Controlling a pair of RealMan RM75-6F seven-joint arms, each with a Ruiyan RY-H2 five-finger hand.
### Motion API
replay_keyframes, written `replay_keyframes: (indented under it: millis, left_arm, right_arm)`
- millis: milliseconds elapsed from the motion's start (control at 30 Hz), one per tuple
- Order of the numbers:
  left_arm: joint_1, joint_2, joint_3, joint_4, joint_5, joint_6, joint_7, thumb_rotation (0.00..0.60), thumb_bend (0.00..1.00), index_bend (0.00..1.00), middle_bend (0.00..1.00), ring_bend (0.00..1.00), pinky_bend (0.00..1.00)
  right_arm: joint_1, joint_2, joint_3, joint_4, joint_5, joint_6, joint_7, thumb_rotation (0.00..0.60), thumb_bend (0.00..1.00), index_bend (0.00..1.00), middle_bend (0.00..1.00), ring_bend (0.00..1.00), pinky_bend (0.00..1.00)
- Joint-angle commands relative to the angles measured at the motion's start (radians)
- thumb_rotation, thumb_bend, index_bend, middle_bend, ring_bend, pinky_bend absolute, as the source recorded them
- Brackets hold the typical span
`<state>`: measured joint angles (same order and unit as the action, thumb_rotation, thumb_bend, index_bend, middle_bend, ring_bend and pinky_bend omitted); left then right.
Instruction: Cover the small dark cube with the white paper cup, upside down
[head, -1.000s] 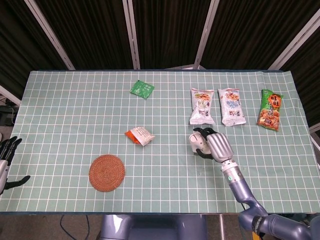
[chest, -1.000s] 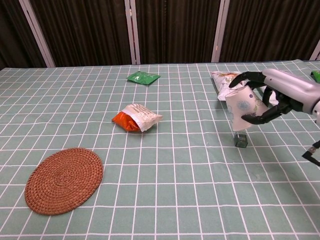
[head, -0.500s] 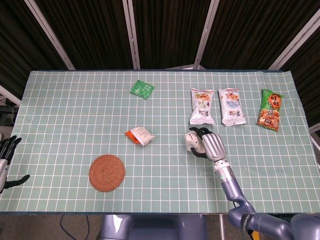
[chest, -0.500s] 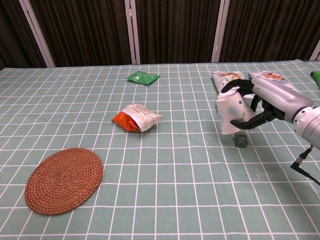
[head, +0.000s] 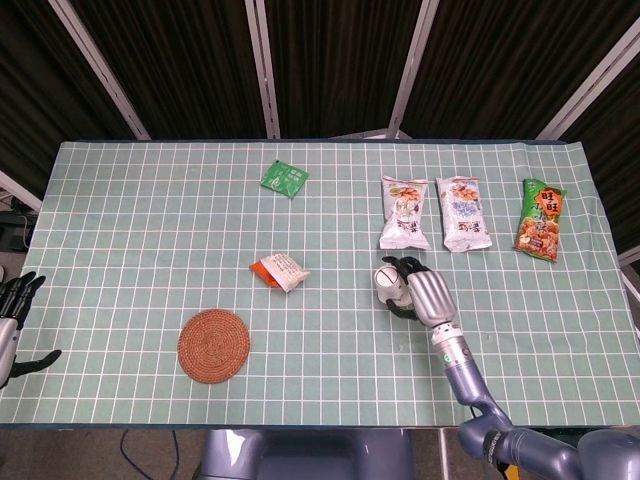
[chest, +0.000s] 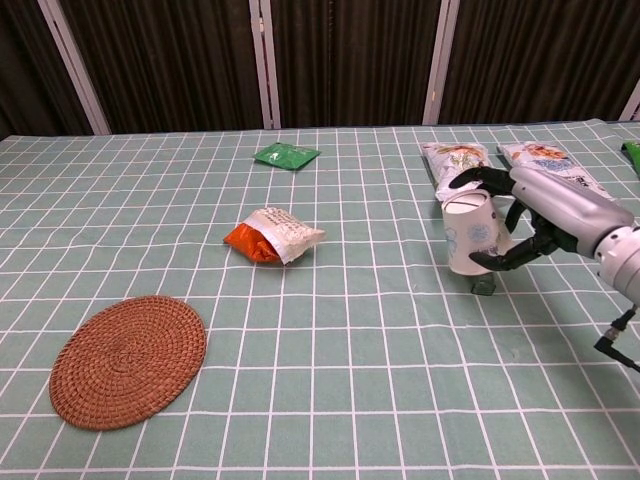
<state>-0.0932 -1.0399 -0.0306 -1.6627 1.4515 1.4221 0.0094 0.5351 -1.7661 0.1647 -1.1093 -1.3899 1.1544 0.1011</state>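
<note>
My right hand (chest: 535, 218) grips the white paper cup (chest: 471, 233), which is upside down with its closed base on top. In the head view the cup (head: 388, 283) shows just left of that hand (head: 424, 293). The small dark cube (chest: 485, 285) peeks out under the cup's lower right rim, on the table; the cup is over it but I cannot tell whether its rim touches the cloth. The cube is hidden in the head view. My left hand (head: 14, 325) hangs off the table's left edge, fingers apart, holding nothing.
A woven round coaster (chest: 128, 360) lies front left. An orange-and-white snack packet (chest: 271, 236) sits mid-table and a green sachet (chest: 286, 155) further back. Behind the cup lie two white snack bags (head: 405, 212) (head: 464, 213) and a green-orange bag (head: 540, 221).
The right hand has turned the cup from tilted to upright-inverted and lowered it toward the cube. The cube is now mostly covered. The left hand has not moved.
</note>
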Motion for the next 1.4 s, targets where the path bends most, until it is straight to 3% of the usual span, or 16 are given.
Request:
replay_keyframes:
  millis: [33,400,567,733,900,1033,1233,1400]
  left_arm:
    - [0.0,0.0,0.0,0.0,0.0,0.001,-0.001,0.6,0.0,0.0,0.0,0.0,0.0]
    - [0.002,0.006,0.001,-0.004,0.006,0.006,-0.01,0.6,0.0,0.0,0.0,0.0,0.0]
    - [0.004,0.008,0.002,-0.006,0.01,0.01,-0.012,0.6,0.0,0.0,0.0,0.0,0.0]
    - [0.005,0.01,0.003,-0.008,0.015,0.015,-0.016,0.6,0.0,0.0,0.0,0.0,0.0]
    - [0.01,0.014,0.004,-0.009,0.022,0.027,-0.023,0.6,0.0,0.0,0.0,0.0,0.0]
    - [0.018,0.012,0.001,-0.005,0.032,0.052,-0.02,0.6,0.0,0.0,0.0,0.0,0.0]
    - [0.029,-0.005,-0.008,0.015,0.047,0.097,-0.011,0.6,0.0,0.0,0.0,0.0,0.0]
    - [0.036,-0.012,-0.014,0.03,0.052,0.117,-0.03,0.6,0.0,0.0,0.0,0.0,0.0]
  right_arm:
    - [-0.006,0.008,-0.008,-0.013,-0.001,-0.002,0.005,0.6,0.18,0.11,0.24,0.15,0.37]
    - [-0.035,0.042,-0.042,-0.063,-0.023,0.018,-0.015,0.6,0.18,0.11,0.22,0.14,0.36]
    - [-0.048,0.061,-0.048,-0.086,-0.04,0.046,-0.021,0.6,0.17,0.09,0.15,0.07,0.22]
    - [-0.062,0.099,-0.035,-0.14,-0.058,0.093,0.005,0.6,0.16,0.09,0.15,0.06,0.18]
    - [-0.092,0.208,-0.036,-0.251,-0.101,0.164,0.007,0.6,0.07,0.07,0.12,0.02,0.1]
    - [-0.13,0.334,-0.052,-0.326,-0.152,0.233,-0.029,0.6,0.0,0.02,0.03,0.0,0.0]
    - [-0.212,0.558,-0.101,-0.431,-0.188,0.299,-0.152,0.6,0.0,0.0,0.0,0.0,0.0]
    - [-0.277,0.655,-0.128,-0.49,-0.159,0.328,-0.254,0.6,0.0,0.0,0.0,0.0,0.0]
